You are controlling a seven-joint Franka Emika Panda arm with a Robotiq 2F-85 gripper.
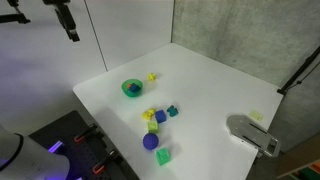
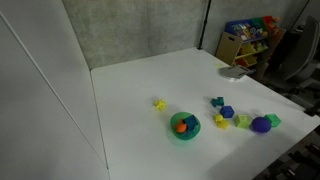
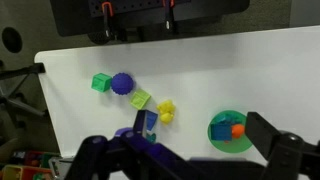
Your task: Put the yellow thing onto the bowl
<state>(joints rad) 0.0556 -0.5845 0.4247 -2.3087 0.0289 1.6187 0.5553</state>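
Observation:
The yellow thing (image 1: 152, 76) is a tiny yellow block lying alone on the white table, just beyond the bowl (image 1: 132, 88); both also show in an exterior view, block (image 2: 159, 103) and bowl (image 2: 184, 125). The green bowl has a teal inside and holds an orange piece and a blue piece (image 3: 228, 130). My gripper (image 1: 70, 25) hangs high above the table, well away from both. In the wrist view its fingers (image 3: 180, 142) are spread wide and empty. The yellow thing does not show in the wrist view.
A cluster of toys lies past the bowl: yellow pieces (image 3: 166, 110) beside blue blocks (image 3: 147, 122), a purple ball (image 3: 122, 83), green blocks (image 3: 100, 83). A grey object (image 1: 250, 132) and pale yellow scrap (image 1: 256, 115) sit at a table edge. A toy shelf (image 2: 250, 40) stands behind.

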